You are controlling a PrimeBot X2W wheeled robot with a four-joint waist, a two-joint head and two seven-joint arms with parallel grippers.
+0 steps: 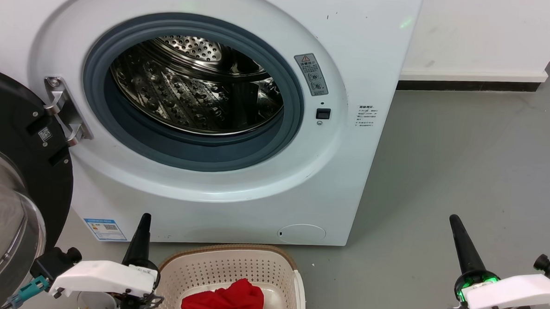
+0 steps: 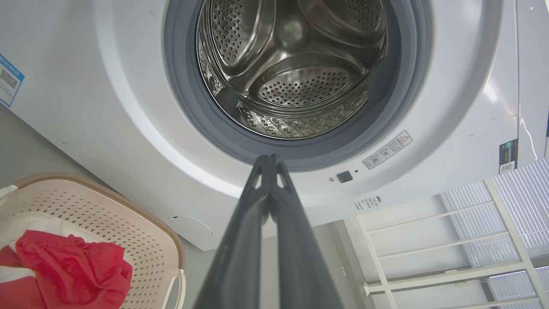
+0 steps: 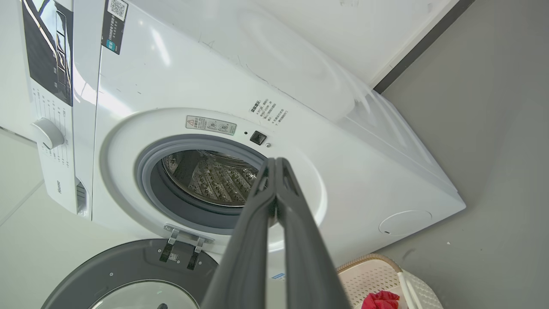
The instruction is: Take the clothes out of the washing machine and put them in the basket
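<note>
The washing machine [image 1: 236,180] stands with its door [image 1: 19,171] swung open to the left; its steel drum [image 1: 199,84] shows only bare metal inside, as does the drum [image 2: 291,68] in the left wrist view. Red clothes [image 1: 224,301] lie in the cream basket [image 1: 233,264] on the floor in front of the washer, also seen as clothes [image 2: 68,268] in the basket [image 2: 107,214] and clothes [image 3: 379,299]. My left gripper [image 1: 145,216] is shut, empty, just left of the basket. My right gripper [image 1: 453,219] is shut, empty, over the floor at the right.
Grey floor [image 1: 465,158] stretches to the right of the washer up to a white wall with a dark skirting [image 1: 468,84]. The open door [image 3: 128,279] takes up the space at the lower left. A white slatted rack [image 2: 450,240] shows in the left wrist view.
</note>
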